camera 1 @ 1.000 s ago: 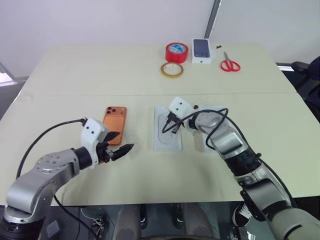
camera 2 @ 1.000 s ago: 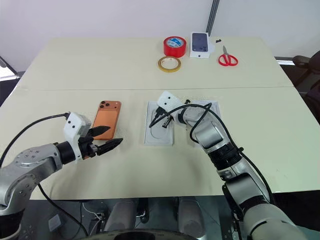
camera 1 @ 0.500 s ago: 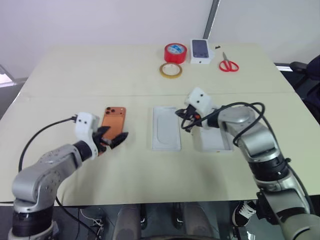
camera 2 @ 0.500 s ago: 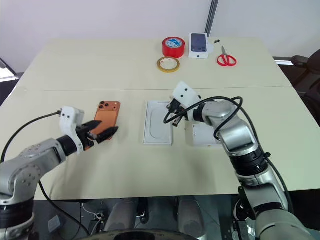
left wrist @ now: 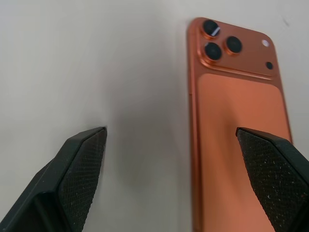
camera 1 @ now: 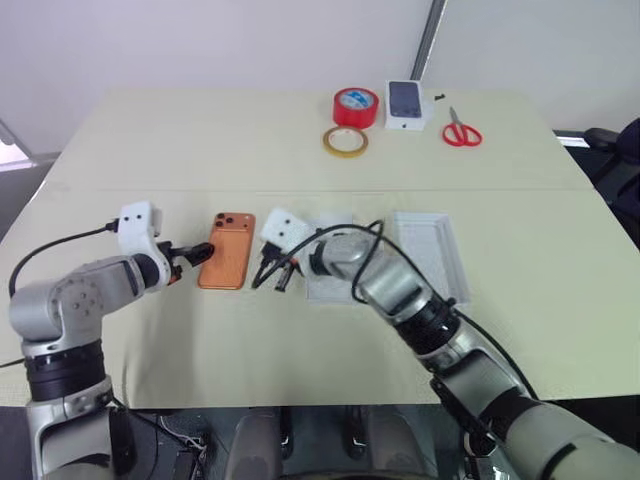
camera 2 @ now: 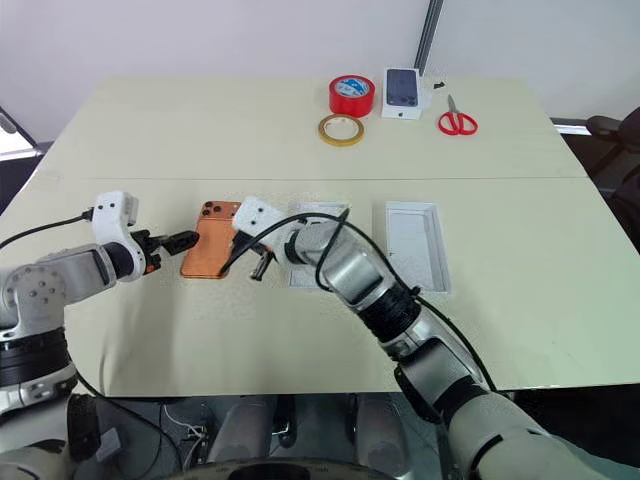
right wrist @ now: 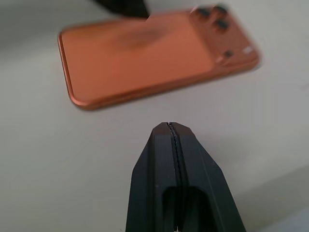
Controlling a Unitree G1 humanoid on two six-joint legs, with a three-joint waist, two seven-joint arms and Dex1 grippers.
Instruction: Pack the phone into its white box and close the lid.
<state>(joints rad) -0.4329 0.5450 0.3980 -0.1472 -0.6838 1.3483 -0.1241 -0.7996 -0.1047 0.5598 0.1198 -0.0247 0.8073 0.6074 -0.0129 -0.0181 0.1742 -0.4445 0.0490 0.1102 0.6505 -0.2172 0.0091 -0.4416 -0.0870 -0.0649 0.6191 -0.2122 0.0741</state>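
Note:
The orange phone lies flat on the table, back up, its camera cluster at the far end. My left gripper is open at the phone's left long edge. In the left wrist view its fingers straddle that edge, one over the phone and one over bare table. My right gripper is shut and empty, its tip low over the table just right of the phone. A shallow white tray lies open side up to the right. I cannot tell whether it is the white box or the lid.
A thin white insert lies between phone and tray, partly under my right arm. At the table's far side are a red tape roll, a yellow tape ring, a small white box with a phone picture and red scissors.
My right gripper swung left from the white tray, across the insert, to beside the phone. My left gripper moved out to the phone's left edge, rolled, and opened wider.

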